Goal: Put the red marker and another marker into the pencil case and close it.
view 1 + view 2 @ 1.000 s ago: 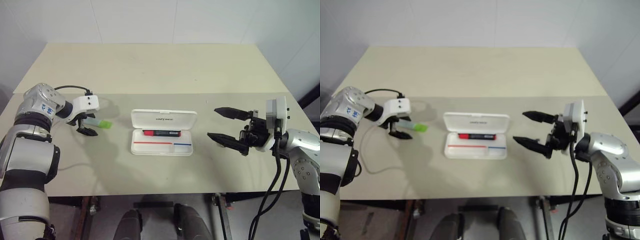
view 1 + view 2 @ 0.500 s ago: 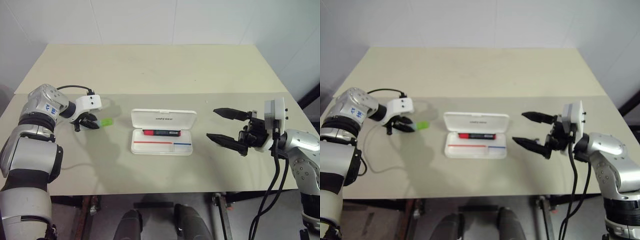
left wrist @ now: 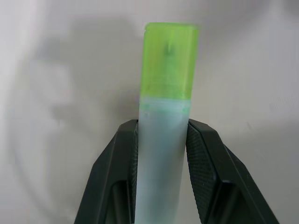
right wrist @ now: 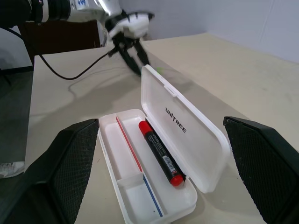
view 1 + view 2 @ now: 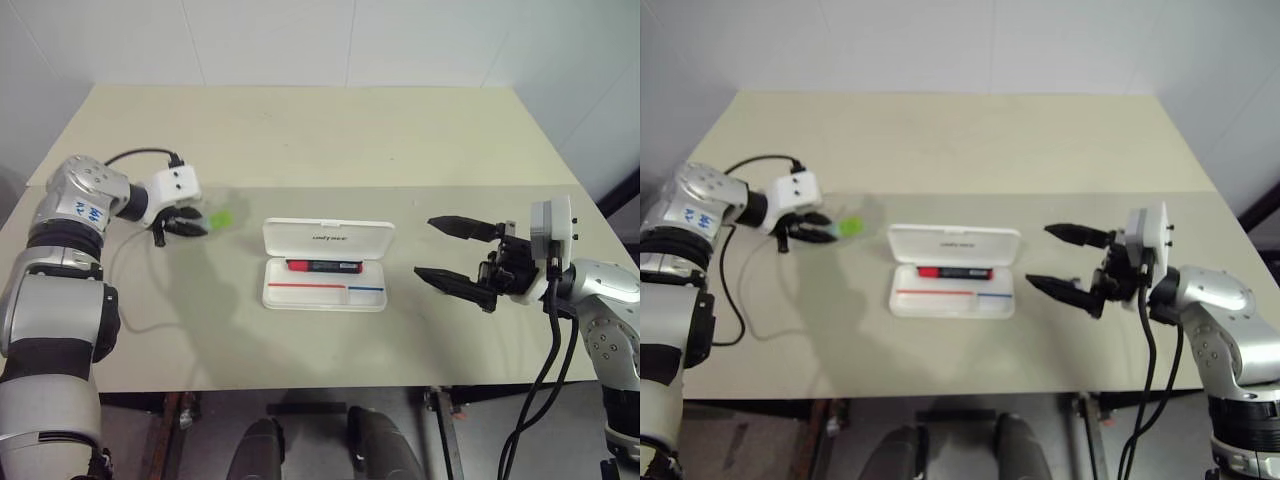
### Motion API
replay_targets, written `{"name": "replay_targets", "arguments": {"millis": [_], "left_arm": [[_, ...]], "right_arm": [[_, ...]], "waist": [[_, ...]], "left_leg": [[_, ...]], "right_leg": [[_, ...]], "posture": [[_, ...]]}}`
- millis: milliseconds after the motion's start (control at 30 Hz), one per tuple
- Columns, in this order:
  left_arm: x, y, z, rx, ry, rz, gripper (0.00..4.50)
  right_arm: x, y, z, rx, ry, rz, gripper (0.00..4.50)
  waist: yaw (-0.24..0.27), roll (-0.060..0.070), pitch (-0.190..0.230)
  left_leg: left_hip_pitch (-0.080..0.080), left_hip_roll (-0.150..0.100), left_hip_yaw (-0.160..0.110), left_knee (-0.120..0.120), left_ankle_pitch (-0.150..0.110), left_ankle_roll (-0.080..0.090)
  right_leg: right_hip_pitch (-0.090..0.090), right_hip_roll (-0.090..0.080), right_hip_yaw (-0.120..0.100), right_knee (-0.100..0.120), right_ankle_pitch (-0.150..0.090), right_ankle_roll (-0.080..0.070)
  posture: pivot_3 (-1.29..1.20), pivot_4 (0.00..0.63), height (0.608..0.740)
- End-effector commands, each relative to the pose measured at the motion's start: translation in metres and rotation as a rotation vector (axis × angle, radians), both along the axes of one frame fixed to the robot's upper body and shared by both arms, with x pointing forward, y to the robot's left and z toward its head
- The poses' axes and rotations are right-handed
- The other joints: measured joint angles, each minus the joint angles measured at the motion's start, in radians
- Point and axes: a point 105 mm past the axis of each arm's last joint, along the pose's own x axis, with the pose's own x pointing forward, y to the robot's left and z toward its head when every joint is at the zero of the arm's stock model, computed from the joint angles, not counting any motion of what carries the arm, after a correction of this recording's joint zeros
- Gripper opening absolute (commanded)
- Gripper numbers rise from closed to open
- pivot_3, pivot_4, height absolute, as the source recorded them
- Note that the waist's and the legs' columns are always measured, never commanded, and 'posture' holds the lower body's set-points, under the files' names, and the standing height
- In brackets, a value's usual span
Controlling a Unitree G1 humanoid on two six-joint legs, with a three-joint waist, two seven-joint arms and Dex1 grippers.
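Note:
The pencil case (image 5: 326,239) lies open at the table's middle, its lid standing up on the far side. The red marker (image 5: 322,266) rests in its tray, also seen as the red marker (image 4: 161,153). My left gripper (image 5: 188,226) is shut on another marker, the mint highlighter (image 3: 161,158), whose lime-green cap (image 5: 222,218) sticks out past the fingers. It hangs a little above the table, left of the case. My right gripper (image 5: 441,250) stands open to the right of the case, holding nothing.
The beige table (image 5: 300,140) stretches far behind the case, and a seam crosses it just beyond the case. A black cable (image 5: 135,154) loops off my left wrist. The table's front edge runs close below the case.
My left gripper shut on the highlighter where it lay and lifted it off the table, a little toward the far side. The right arm has not moved.

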Motion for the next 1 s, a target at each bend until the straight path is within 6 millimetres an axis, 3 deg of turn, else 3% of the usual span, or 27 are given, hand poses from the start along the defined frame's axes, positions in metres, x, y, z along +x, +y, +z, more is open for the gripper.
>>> {"name": "replay_targets", "arguments": {"millis": [33, 233, 400, 567, 700, 1000], "left_arm": [[-0.009, -0.022, 0.056, -0.151, -0.197, -0.138, 1.12], [-0.039, -0.036, 0.063, -0.297, -0.262, -0.190, 1.12], [-0.077, -0.064, 0.068, -0.455, -0.277, -0.249, 1.12], [-0.114, -0.094, 0.058, -0.539, -0.215, -0.307, 1.12], [-0.135, -0.107, 0.053, -0.542, -0.123, -0.330, 1.11], [-0.133, -0.127, 0.017, -0.406, 0.047, -0.320, 1.11]], "right_arm": [[-0.004, -0.004, 0.011, -0.007, -0.046, -0.014, 4.50], [-0.004, -0.004, 0.012, -0.013, -0.043, -0.013, 4.50], [-0.003, -0.004, 0.014, -0.019, -0.041, -0.009, 4.50], [-0.003, -0.005, 0.015, -0.024, -0.037, -0.003, 4.50], [-0.005, -0.006, 0.014, -0.026, -0.027, 0.012, 4.50], [-0.015, -0.008, 0.019, -0.039, -0.018, 0.091, 4.50]], "waist": [[0.000, 0.000, 0.000], [-0.009, 0.001, 0.000], [-0.004, 0.000, 0.000], [-0.003, 0.000, 0.000], [-0.003, 0.000, 0.000], [-0.004, 0.000, 0.000]], "left_leg": [[0.000, 0.000, 0.000, 0.000, 0.000, 0.000], [0.002, 0.001, 0.003, 0.000, -0.001, 0.000], [0.002, 0.002, 0.002, 0.002, -0.001, 0.000], [0.006, 0.002, 0.003, 0.003, -0.001, 0.000], [0.006, 0.002, 0.003, 0.003, -0.001, 0.000], [0.008, 0.003, 0.004, 0.002, -0.001, 0.000]], "right_leg": [[0.000, 0.000, 0.000, 0.000, 0.000, 0.000], [0.000, 0.001, 0.003, 0.005, 0.000, 0.001], [0.000, 0.004, 0.006, 0.004, 0.000, 0.000], [0.002, 0.004, 0.009, 0.005, 0.000, 0.000], [0.002, 0.006, 0.011, 0.005, 0.000, 0.000], [0.002, 0.007, 0.013, 0.004, -0.002, -0.003]], "posture": [[0.00, 0.150, 0.740], [0.00, 0.150, 0.740], [0.00, 0.150, 0.740], [0.00, 0.150, 0.740], [0.00, 0.150, 0.740], [0.00, 0.150, 0.740]]}}
